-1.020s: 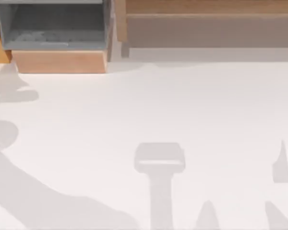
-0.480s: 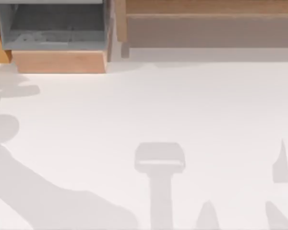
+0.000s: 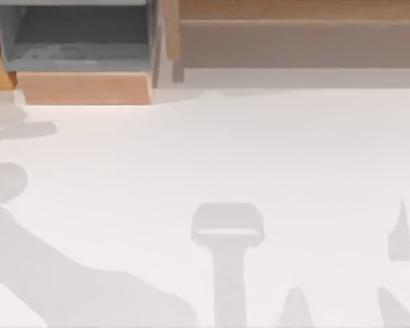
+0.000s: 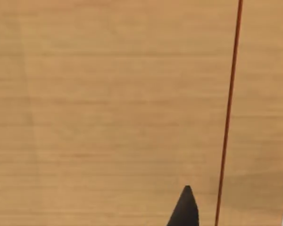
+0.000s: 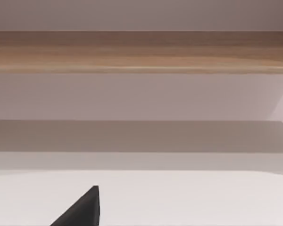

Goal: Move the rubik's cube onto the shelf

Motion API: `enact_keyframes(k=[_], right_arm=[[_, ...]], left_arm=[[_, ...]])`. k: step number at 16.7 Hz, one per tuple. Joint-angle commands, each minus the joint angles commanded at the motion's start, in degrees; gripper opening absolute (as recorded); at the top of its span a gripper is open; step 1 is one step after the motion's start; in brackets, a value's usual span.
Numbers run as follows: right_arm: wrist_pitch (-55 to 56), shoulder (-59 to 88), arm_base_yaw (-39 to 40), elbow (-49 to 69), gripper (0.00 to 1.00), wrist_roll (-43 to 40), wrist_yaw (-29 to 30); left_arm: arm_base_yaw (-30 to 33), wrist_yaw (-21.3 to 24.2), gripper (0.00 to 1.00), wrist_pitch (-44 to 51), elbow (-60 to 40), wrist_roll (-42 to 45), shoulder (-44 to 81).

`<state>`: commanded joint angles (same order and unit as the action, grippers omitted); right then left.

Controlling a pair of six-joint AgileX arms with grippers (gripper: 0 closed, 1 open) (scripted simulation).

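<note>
Shelf (image 3: pixel 294 14) at tabletop (image 3: pixel 212 150) far edge, right of grey-lined box (image 3: pixel 75 41). Left claw (image 4: pixel 185 209) against wood; right claw (image 5: pixel 82 209) facing shelf; claw openings impossible to tell.

Shelf (image 3: pixel 301 34) cut off by top and right frame edges. Box (image 3: pixel 82 48) clipped at upper left. Each wrist view: one dark pincer fingertip (image 4: pixel 185 209) (image 5: pixel 82 209), rest cropped.

Left gripper: one fingertip (image 4: pixel 185 209) was visible against the wooden panel (image 4: pixel 108 108), matte black, tapering to a narrow rounded point. Right gripper: one fingertip (image 5: pixel 82 209) was visible below the shelf (image 5: pixel 141 52), matte black, wedge-shaped with a squared end. No markings, screws or cables discernible.
</note>
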<state>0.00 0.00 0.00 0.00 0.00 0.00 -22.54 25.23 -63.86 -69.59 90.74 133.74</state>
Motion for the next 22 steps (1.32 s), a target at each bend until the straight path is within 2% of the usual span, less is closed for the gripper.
enact_keyframes(k=[3, 4, 14, 22], right_arm=[[0.0, 0.0, 0.0, 0.0, 1.00, 0.0, 0.0], [0.0, 0.0, 0.0, 0.0, 1.00, 0.0, 0.0], [0.0, 0.0, 0.0, 0.0, 1.00, 0.0, 0.0], [0.0, 0.0, 0.0, 0.0, 1.00, 0.0, 0.0]], left_arm=[[0.0, 0.0, 0.02, 0.0, 0.0, 0.0, 0.0], [0.0, 0.0, 0.00, 0.0, 0.0, 0.0, 0.0], [-0.7, 0.4, 0.00, -0.4, 0.9, -0.2, -0.4], [-4.1, 3.9, 0.00, -7.7, 15.7, -0.2, -6.6]])
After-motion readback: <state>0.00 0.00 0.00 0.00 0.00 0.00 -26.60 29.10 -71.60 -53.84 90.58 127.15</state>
